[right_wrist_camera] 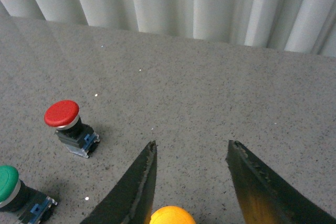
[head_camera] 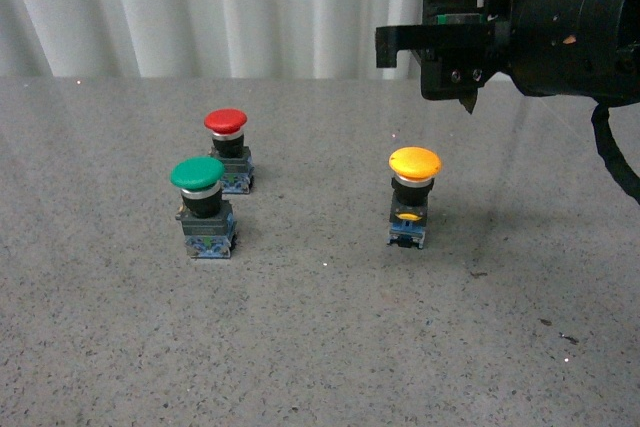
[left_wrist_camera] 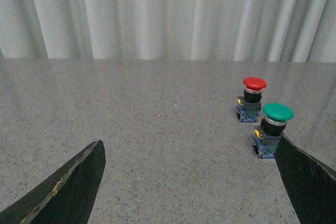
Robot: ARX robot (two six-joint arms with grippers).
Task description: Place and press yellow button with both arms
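The yellow button (head_camera: pixel 414 194) stands upright on the grey table, right of centre. Its yellow cap also shows at the edge of the right wrist view (right_wrist_camera: pixel 171 215), between the fingers. My right gripper (head_camera: pixel 428 59) is open and empty, hovering high above and behind the button at the upper right. My left gripper (left_wrist_camera: pixel 191 148) is open and empty, seen only in the left wrist view, low over bare table. Its one finger (left_wrist_camera: pixel 307 182) only overlaps the green button in that view.
A red-capped button (head_camera: pixel 229 150) and a green-capped button (head_camera: pixel 203 206) stand close together left of centre; both also show in the left wrist view, red (left_wrist_camera: pixel 252 98) and green (left_wrist_camera: pixel 272 129). White curtains hang behind the table's far edge.
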